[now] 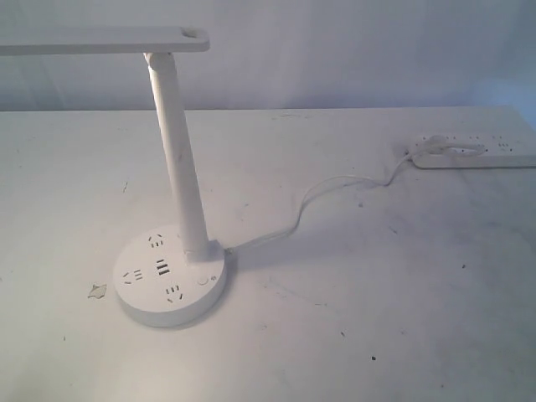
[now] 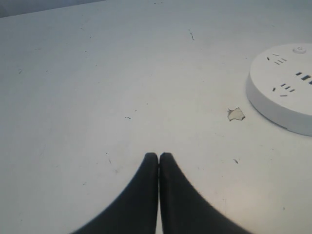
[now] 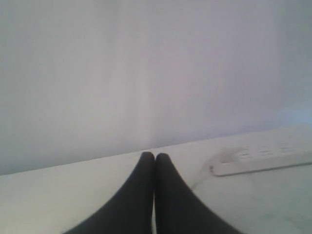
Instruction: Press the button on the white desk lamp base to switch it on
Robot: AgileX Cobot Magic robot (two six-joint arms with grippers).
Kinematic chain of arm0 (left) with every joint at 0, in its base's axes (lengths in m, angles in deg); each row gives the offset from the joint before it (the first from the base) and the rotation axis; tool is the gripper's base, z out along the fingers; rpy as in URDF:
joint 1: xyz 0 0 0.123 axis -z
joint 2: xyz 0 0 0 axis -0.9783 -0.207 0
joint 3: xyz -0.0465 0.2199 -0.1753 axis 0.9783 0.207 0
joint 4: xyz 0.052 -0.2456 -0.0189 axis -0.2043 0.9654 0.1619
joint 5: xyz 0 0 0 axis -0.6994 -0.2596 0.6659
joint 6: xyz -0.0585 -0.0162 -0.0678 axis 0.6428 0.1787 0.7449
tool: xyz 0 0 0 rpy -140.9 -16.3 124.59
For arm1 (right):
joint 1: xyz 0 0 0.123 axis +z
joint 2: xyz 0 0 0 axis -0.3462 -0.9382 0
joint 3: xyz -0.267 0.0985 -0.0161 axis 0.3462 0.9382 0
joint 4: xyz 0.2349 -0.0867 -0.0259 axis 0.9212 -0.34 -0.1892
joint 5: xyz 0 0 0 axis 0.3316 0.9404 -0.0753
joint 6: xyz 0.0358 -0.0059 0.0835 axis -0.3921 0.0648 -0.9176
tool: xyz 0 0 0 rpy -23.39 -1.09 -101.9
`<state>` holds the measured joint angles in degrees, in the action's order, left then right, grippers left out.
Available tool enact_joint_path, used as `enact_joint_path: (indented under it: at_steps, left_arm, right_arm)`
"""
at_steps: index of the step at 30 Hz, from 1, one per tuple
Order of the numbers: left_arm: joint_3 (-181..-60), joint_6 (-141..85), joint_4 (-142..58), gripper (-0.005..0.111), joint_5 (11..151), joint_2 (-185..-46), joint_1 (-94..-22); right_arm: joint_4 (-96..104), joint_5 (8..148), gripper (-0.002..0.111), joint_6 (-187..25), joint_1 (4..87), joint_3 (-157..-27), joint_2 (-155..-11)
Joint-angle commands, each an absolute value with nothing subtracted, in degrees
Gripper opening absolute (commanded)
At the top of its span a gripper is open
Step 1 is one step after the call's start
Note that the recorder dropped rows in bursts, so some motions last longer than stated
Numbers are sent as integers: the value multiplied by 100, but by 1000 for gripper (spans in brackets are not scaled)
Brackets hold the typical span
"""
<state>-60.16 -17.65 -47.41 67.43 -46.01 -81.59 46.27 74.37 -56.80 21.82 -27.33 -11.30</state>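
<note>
The white desk lamp stands left of centre, its bar head reaching left. Its round white base carries dark socket slots and twin USB ports. The small round button sits on the disc's near right, beside the pole. My left gripper is shut on nothing, well above bare table, with the base off to one side. A small round spot shows on the disc there; I cannot tell if it is the button. My right gripper is shut and empty, facing the wall. Neither gripper shows in the exterior view.
A long white power strip lies at the back right, also seen past my right gripper. The lamp's thin cord runs across the table to it. A chipped patch marks the tabletop left of the base.
</note>
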Motion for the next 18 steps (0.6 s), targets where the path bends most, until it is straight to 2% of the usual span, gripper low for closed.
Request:
enact_joint_path:
  at_steps: [1,7,18]
  left_arm:
    - [-6005,-1763,-4741,0,6743,-4574,-8130]
    - [-6005,-1763,-4741,0,6743,-4574,-8130]
    - [-6005,-1763,-4741,0,6743,-4574,-8130]
  right_arm:
    - [4612,7830,0,-5372,815,-2692,-1102]
    - [4600,8556,0,-4355,-233,-2692,-1102]
    - [4600,9248,0,-4305,-378,-2692,-1102]
